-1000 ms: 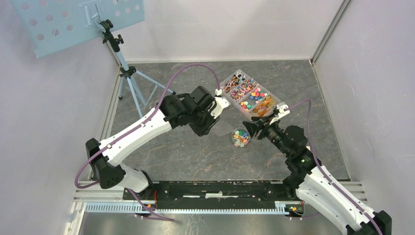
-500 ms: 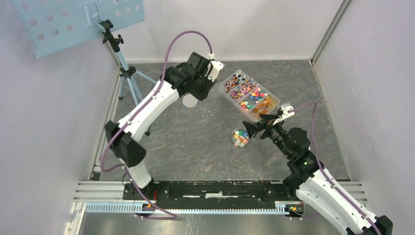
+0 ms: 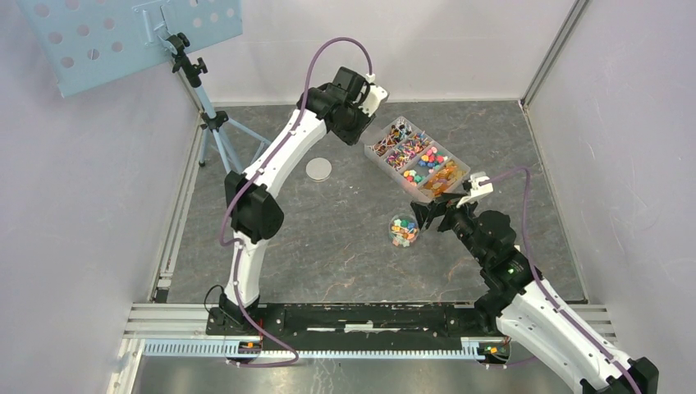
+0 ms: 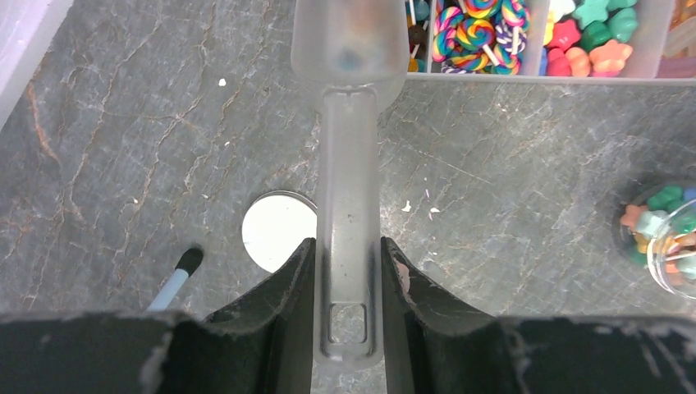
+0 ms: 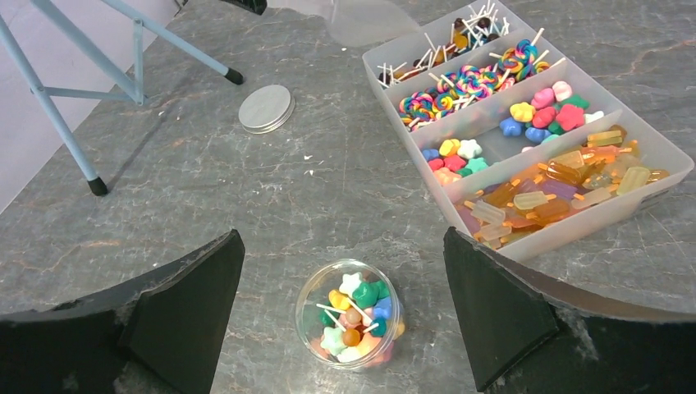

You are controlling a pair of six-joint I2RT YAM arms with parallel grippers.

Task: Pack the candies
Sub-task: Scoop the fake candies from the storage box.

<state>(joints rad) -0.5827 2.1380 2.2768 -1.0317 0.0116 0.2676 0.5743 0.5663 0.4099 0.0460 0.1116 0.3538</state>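
Observation:
My left gripper (image 4: 348, 250) is shut on the handle of a clear plastic scoop (image 4: 349, 148). The scoop's bowl hangs over the near edge of the divided tray (image 5: 574, 230). The tray's compartments hold candies (image 5: 484, 82): swirl lollipops, small coloured shapes and amber sticks. A small clear jar (image 5: 350, 314) stands upright on the table with more candies in it. My right gripper (image 5: 341, 234) is open wide well above the level of the jar, with neither finger touching it. From above, the jar (image 3: 403, 231) sits just left of the right gripper (image 3: 423, 215).
A round grey lid (image 3: 318, 169) lies flat on the table left of the tray, seen left of the scoop handle as the lid (image 4: 279, 230). A blue tripod (image 3: 209, 123) with a perforated panel stands at the back left, two feet seen on the table. Walls close in both sides.
The left arm has swung with the scoop from beside the jar back to the tray's left corner, uncovering the lid. The right jaws have opened wide.

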